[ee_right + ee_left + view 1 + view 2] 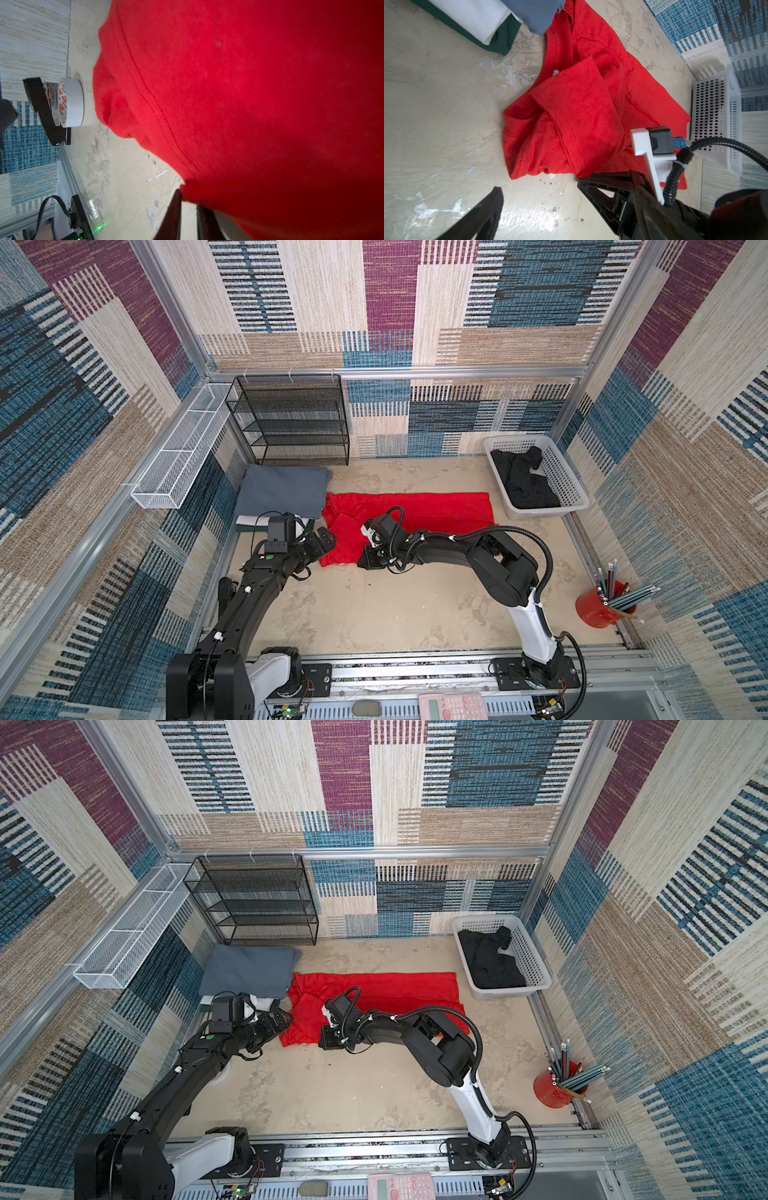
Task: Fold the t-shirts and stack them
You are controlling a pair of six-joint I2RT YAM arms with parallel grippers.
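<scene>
Right gripper pinched on our red t-shirt.
We see it clamped over the near hem; our left gripper hangs spread wide just beside.

Black mesh shelf at the back wall, white wire tray beside it. On the desk: white basket, red cup of pencils, tape roll. Front rail: seemingly a pink calculator.
</scene>
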